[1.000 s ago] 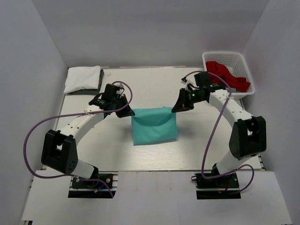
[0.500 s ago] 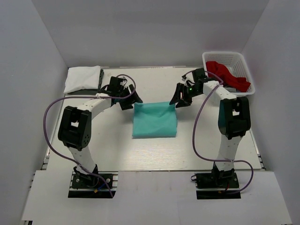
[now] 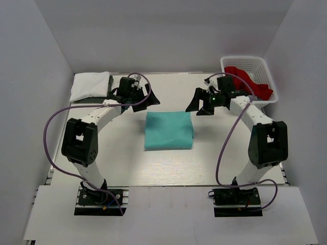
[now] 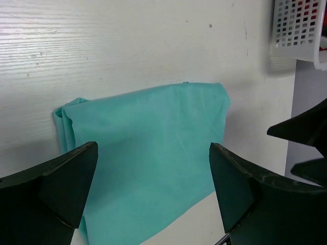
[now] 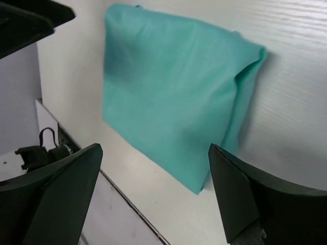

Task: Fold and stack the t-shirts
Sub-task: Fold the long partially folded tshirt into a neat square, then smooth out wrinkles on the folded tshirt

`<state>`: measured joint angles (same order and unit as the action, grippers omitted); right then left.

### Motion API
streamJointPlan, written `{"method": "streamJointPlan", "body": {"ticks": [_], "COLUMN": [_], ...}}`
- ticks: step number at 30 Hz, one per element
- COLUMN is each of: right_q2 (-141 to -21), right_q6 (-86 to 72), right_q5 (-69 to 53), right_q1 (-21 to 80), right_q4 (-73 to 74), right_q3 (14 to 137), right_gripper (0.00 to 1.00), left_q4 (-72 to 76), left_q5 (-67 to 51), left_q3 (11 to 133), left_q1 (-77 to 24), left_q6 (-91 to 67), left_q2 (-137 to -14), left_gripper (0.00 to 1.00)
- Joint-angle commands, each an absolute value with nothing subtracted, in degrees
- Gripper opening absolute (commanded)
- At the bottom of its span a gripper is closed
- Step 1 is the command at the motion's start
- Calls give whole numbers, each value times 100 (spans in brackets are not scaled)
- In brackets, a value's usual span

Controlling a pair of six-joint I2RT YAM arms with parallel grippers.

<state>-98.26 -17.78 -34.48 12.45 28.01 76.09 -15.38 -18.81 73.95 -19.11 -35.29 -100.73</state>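
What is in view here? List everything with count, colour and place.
teal t-shirt: one, teal-green, folded flat at the table's centre
white t-shirt: one, white, folded, far left corner
dark grey cloth: one, a sliver at the white t-shirt's right edge
red t-shirt: one, red, crumpled in the basket
basket: one, white lattice, far right corner
table: one, whitish wood grain
cables: two, purple, one looping along each arm
left claw: one, black, open, empty, off the teal t-shirt's far left corner
right claw: one, black, open, empty, off its far right corner
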Motion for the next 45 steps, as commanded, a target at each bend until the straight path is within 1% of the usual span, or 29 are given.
{"method": "streamJointPlan", "body": {"ticks": [1,2,5,9,10,11,12,17,19,22,25,29,30,33,35,36,38,39,42,45], "right_q2": [-9597,-9606,-9887,-10413,-10693,-10722,-11018,-11715,-11996,-12278,-12235,-11420,-11287,-10418,-10127,-9699,-9432,-9030,-8510,-8113], "right_q6": [-2161,-2223,-2434,-2943,-2997,-3067,-3076,-3471,-3489,-3480,-3323,-2876,-2787,-2523,-2443,-2365,-2338,-2390,-2391,-2312], "right_q5": [-4086,-4339,-4517,-4518,-4483,-4422,-4273,-4360,-4403,-4789,-4904,-4878,-4774,-4484,-4351,-4246,-4210,-4184,-4079,-3912], "right_q1": [1449,1494,1687,1652,1644,1574,1556,1327,1257,1230,1274,1274,1309,1336,1345,1353,1380,1389,1433,1424], "right_q4": [1671,1374,950,239,-250,-342,-586,-1588,-1775,-2195,-2223,-1978,-1690,-1277,-1222,-1239,-1309,-1336,-1397,-1231], "right_q3": [7095,7058,7110,6996,6909,6917,6882,6707,6548,6469,6425,6460,6486,6408,6232,5892,5618,5172,4520,4132], "right_gripper": [90,90,90,90,90,90,90,90,90,90,90,90,90,90,90,90,90,90,90,90], "left_q4": [-1230,-1178,-958,-1080,-1081,-1159,-1212,-1205,-1204,-1204,-1204,-1449,-1624,-1792,-1854,-1854,-1854,-1942,-2118,-2118], "left_q5": [-2030,-2109,-2224,-2171,-2171,-2014,-1943,-1828,-1828,-1985,-2065,-1601,-1600,-1373,-1214,-1091,-871,-670,-466,-466], "left_q3": [7260,7260,7260,7514,7515,7584,7585,7638,7638,7752,7804,8268,8366,8508,8324,8228,7938,7850,7454,7111], "left_q1": [-1995,-1995,-2048,-2109,-2109,-2109,-2109,-2004,-2004,-2004,-2004,-2118,-2118,-2170,-2171,-2223,-2293,-2294,-2416,-2470], "left_q6": [-3419,-3419,-3419,-3419,-3419,-3419,-3419,-3419,-3419,-3419,-3357,-3094,-3007,-2953,-2839,-2787,-2733,-2733,-2681,-2681], "left_q2": [-9931,-9993,-10317,-10924,-11021,-11108,-11266,-11601,-11794,-11979,-12041,-11752,-11699,-11330,-10900,-10742,-10347,-10249,-10020,-10020], "left_gripper": [100,100,100,100,100,100,100,100,100,100,100,100,100,100,100,100,100,100,100,100]}}
